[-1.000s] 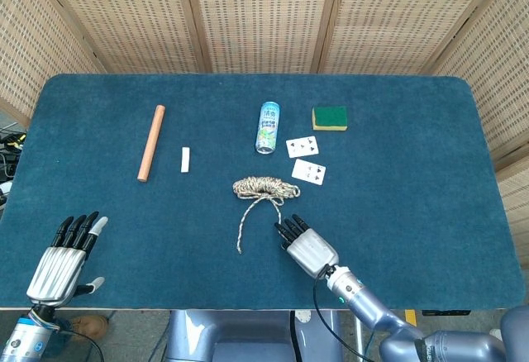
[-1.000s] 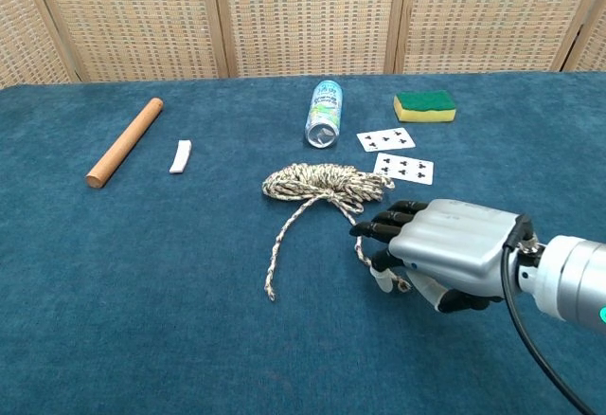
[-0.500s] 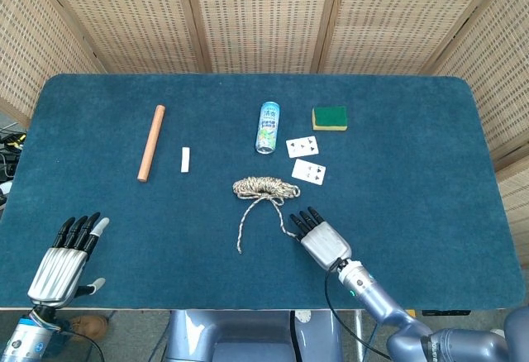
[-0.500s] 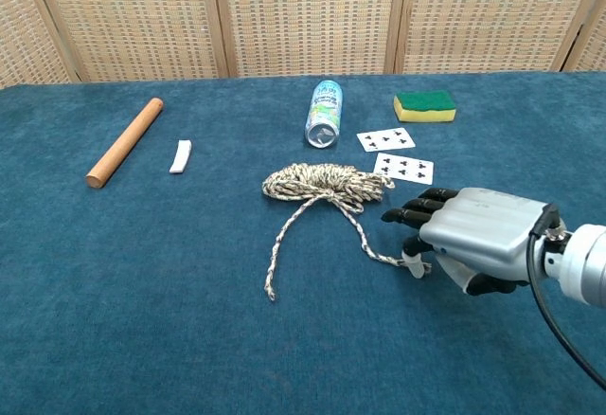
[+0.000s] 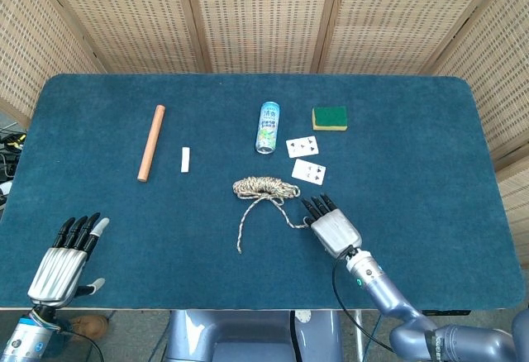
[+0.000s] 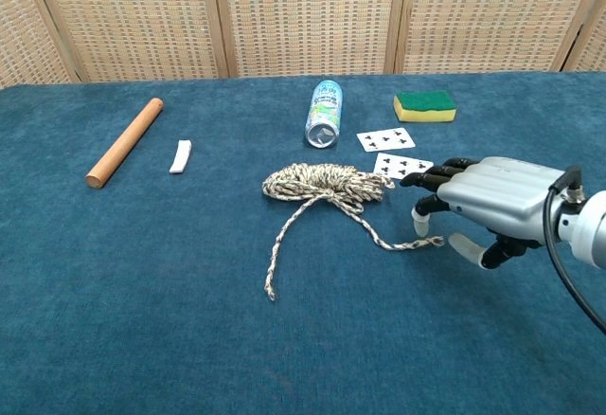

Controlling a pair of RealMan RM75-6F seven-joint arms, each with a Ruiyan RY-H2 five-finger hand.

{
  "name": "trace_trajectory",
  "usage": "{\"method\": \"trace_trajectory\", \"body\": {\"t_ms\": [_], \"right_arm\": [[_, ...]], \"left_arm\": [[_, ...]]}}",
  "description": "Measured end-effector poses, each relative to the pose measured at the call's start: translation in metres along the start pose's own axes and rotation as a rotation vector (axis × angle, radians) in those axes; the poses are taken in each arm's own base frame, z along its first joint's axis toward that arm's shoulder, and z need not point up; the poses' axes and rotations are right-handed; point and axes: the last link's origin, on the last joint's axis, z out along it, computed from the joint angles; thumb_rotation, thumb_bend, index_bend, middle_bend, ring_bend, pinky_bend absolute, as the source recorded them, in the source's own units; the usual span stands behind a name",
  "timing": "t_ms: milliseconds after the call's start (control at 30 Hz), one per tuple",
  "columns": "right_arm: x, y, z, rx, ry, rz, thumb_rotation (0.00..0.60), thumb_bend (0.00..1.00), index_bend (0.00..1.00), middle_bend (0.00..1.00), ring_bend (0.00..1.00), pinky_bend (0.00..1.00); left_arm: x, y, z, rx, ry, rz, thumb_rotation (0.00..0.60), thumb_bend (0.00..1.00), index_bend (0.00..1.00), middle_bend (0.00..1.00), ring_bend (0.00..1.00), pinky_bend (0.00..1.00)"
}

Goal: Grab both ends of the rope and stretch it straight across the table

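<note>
Hands first, nearest the camera: the left hand (image 5: pixel 64 254) is held raised at the lower left of the head view, fingers extended and slightly apart, holding nothing. The right hand (image 6: pixel 492 203) is hovering at centre right of the chest view, fingers spread and empty, one fingertip just beside the rope's free end. The rope (image 6: pixel 327 197) is sitting mid-frame, mostly bundled, with two loose tails trailing toward the lower edge. Two playing cards (image 5: pixel 305 159) are lying just beyond it. Farther up, a wooden dowel (image 5: pixel 151 142), white chalk piece (image 5: pixel 186 159), drink can (image 5: pixel 268 126) and green-yellow sponge (image 5: pixel 330 117) are resting on the blue table (image 5: pixel 413 172).
</note>
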Motion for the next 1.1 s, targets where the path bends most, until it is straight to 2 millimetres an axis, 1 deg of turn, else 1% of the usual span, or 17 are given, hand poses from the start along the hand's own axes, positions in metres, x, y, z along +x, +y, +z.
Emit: {"method": "trace_trajectory", "body": {"t_ms": [67, 167, 367, 467, 667, 1100], "right_arm": [[0.004, 0.000, 0.000, -0.009, 0.012, 0.080, 0.600, 0.27, 0.34, 0.00, 0.00, 0.00], [0.007, 0.001, 0.003, -0.035, 0.020, 0.176, 0.600, 0.27, 0.36, 0.00, 0.00, 0.00], [0.002, 0.003, 0.014, -0.101, 0.032, 0.243, 0.600, 0.32, 0.39, 0.00, 0.00, 0.00], [-0.002, 0.000, 0.020, -0.121, 0.026, 0.274, 0.600, 0.33, 0.41, 0.00, 0.00, 0.00], [-0.005, -0.007, 0.029, -0.133, 0.011, 0.282, 0.600, 0.36, 0.44, 0.00, 0.00, 0.00], [-0.016, -0.010, 0.038, -0.148, -0.007, 0.249, 0.600, 0.37, 0.47, 0.00, 0.00, 0.00]], "left_arm": [[0.000, 0.000, 0.000, -0.002, 0.001, 0.000, 0.600, 0.00, 0.00, 0.00, 0.00, 0.00], [0.000, 0.000, -0.001, -0.001, 0.001, 0.000, 0.600, 0.00, 0.00, 0.00, 0.00, 0.00], [-0.001, -0.001, 0.000, 0.001, -0.004, 0.001, 0.600, 0.00, 0.00, 0.00, 0.00, 0.00], [-0.001, -0.001, 0.000, 0.002, -0.004, 0.001, 0.600, 0.00, 0.00, 0.00, 0.00, 0.00], [-0.001, -0.001, 0.001, 0.005, -0.005, 0.002, 0.600, 0.00, 0.00, 0.00, 0.00, 0.00], [-0.002, -0.001, 0.002, 0.008, -0.011, 0.004, 0.600, 0.00, 0.00, 0.00, 0.00, 0.00]]}}
